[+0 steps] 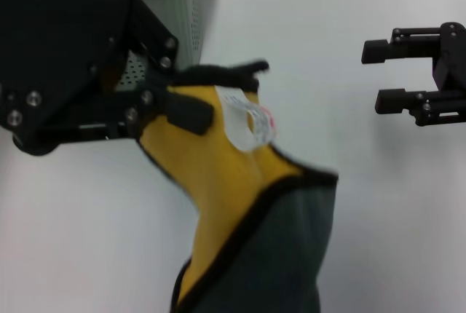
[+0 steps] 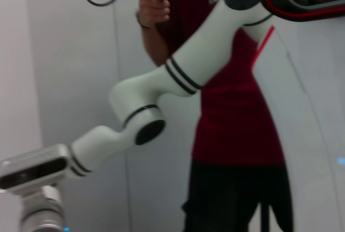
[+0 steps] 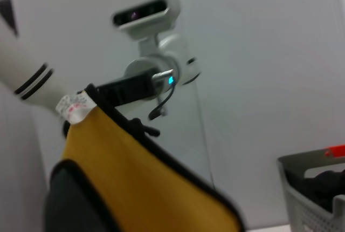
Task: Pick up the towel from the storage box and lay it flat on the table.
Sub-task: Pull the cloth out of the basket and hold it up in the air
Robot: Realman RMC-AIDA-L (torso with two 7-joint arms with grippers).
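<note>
Left gripper (image 1: 175, 105) has its fingers clamped on the towel (image 1: 233, 204) near its tag (image 1: 247, 125), holding it up over the bench (image 1: 87, 240) just beside the box (image 1: 182, 14); right gripper (image 1: 386, 76) hovers near the bench's right edge, fingers apart.

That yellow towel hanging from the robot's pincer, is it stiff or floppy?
Probably floppy: the towel, pinched by the left pincer near its white care tag, droops and folds so its grey-green face shows. It likely weighs little, hanging from one corner grip. The right pincer waits open over the table.
</note>
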